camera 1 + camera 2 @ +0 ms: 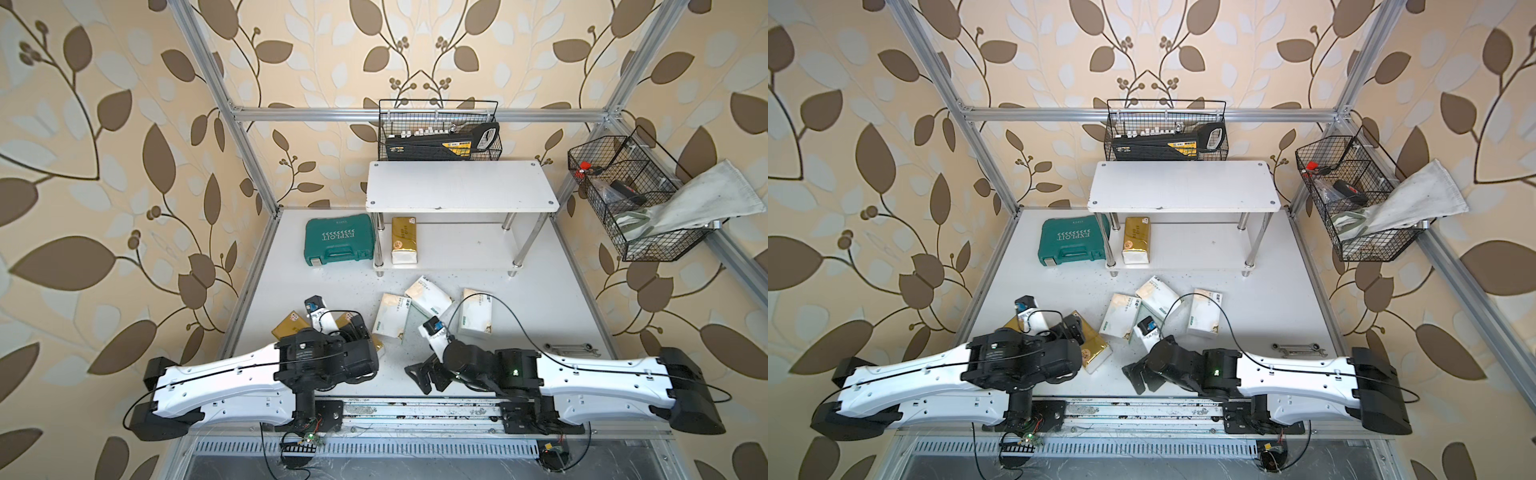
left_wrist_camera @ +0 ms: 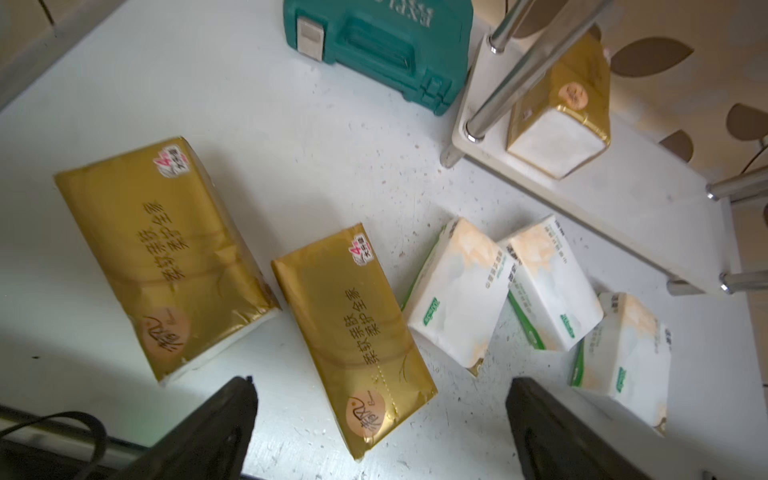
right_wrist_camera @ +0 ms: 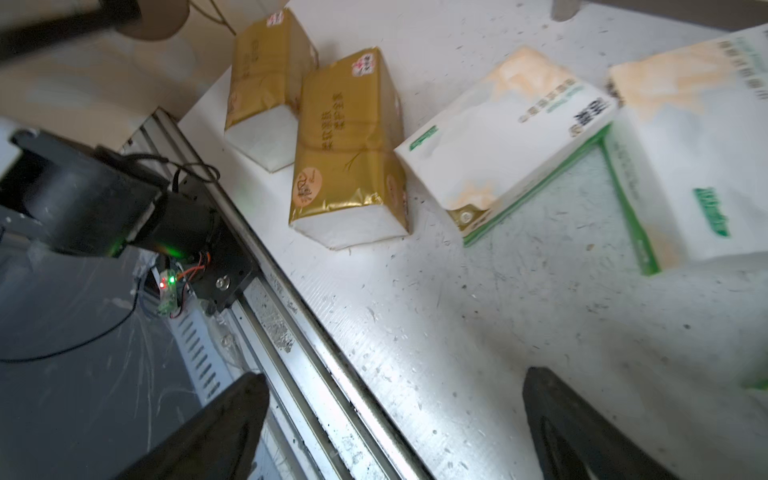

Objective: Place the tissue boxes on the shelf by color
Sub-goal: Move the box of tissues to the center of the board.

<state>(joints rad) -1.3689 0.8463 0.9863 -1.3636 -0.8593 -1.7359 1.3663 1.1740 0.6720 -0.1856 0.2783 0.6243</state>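
Your shelf (image 1: 461, 187) holds one gold tissue pack (image 1: 404, 240), lying at the left end of its lower tier. Two more gold packs (image 2: 166, 253) lie on the counter (image 1: 540, 299) by your left pincer (image 2: 380, 382), which gapes wide, gripping nothing. Three white tissue packs (image 1: 428, 297) cluster near your right pincer (image 3: 395, 374), likewise spread and empty. The back wire basket (image 1: 415, 120) carries a black tool (image 1: 436, 145); the side wire basket (image 1: 656, 247) holds a cloth (image 1: 706, 195).
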